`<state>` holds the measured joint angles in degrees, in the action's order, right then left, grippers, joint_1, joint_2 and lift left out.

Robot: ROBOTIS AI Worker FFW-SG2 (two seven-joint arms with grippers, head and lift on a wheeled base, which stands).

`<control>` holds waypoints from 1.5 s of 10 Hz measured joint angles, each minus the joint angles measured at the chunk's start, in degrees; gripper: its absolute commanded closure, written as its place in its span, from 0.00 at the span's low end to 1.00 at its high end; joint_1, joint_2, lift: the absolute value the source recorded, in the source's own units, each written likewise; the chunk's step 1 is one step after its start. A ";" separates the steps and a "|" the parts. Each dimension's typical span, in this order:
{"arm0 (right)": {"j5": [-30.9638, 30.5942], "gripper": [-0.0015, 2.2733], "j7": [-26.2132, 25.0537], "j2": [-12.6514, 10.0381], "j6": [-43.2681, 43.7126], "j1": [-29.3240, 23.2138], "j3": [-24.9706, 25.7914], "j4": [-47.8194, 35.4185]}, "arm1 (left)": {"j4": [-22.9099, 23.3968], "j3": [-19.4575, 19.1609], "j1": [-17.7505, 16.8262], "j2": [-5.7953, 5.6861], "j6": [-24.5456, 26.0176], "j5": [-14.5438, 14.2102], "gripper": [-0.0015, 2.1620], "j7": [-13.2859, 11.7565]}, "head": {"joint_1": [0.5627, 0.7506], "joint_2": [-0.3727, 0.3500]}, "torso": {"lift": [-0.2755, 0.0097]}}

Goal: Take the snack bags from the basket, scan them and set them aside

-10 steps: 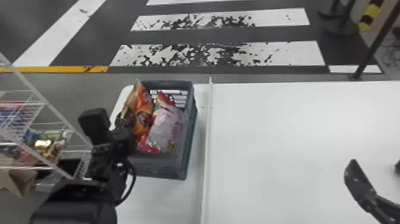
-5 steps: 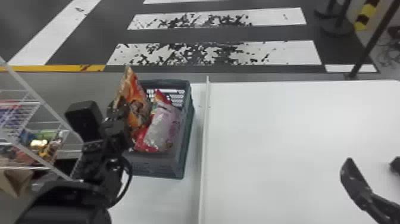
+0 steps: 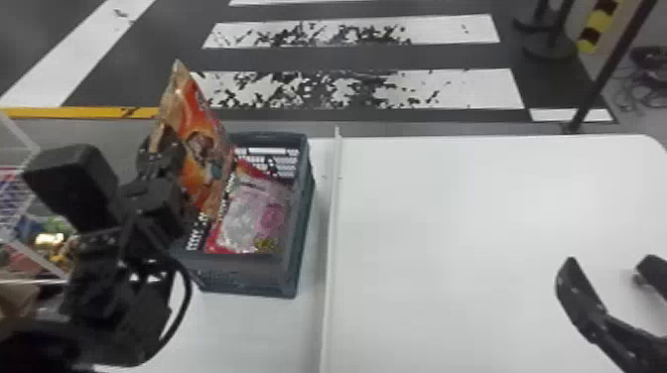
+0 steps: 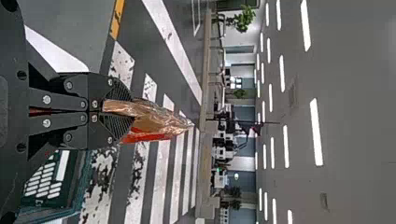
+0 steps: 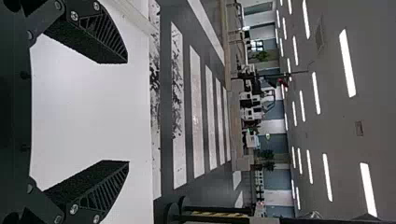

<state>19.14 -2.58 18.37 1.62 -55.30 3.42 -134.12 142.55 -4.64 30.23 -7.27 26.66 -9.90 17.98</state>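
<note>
While my left gripper (image 3: 161,151) pinches the wrinkled, glossy film of the orange snack bag (image 3: 198,144), that bag hangs on a slight tilt at the left of the slotted grey plastic basket (image 3: 248,278). The boxy basket stands by the desk's far edge, with a shiny pink-and-silver bag (image 3: 248,213) inside. Next, a thin pale strip (image 3: 331,238) crosses the smooth white desk (image 3: 446,223). Farthest right, my right gripper (image 3: 610,265) has its ribbed fingers spread wide.

One snack bag (image 3: 194,124) orange, tan; other bag (image 3: 248,218) pink, red, perhaps silvery; basket (image 3: 243,276) dark grey, latticed
</note>
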 measured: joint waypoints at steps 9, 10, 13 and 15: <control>-0.50 0.07 -0.76 -0.68 0.35 0.98 0.07 0.35 | 10.42 4.55 0.99 1.00 13.31 -18.93 0.68 -17.38 | 0.70 0.29 | 0.70; -0.56 0.07 -0.76 -0.86 0.35 0.98 0.09 0.35 | 6.63 4.31 0.28 1.17 13.52 -22.20 0.68 -22.26 | 0.70 0.23 | 0.70; -0.68 0.07 -0.76 -1.47 0.18 1.00 0.10 0.32 | -6.21 2.94 -3.16 2.48 15.06 -31.52 0.68 -34.20 | 0.70 0.14 | 0.70; -0.69 0.07 -0.76 -1.58 0.18 1.00 0.11 0.27 | -15.54 2.32 -6.53 3.22 18.24 -35.94 0.68 -38.23 | 0.70 0.10 | 0.70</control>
<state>18.46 -3.34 16.79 1.79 -54.29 3.53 -133.85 127.01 -2.33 23.69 -4.05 44.90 -45.83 -20.25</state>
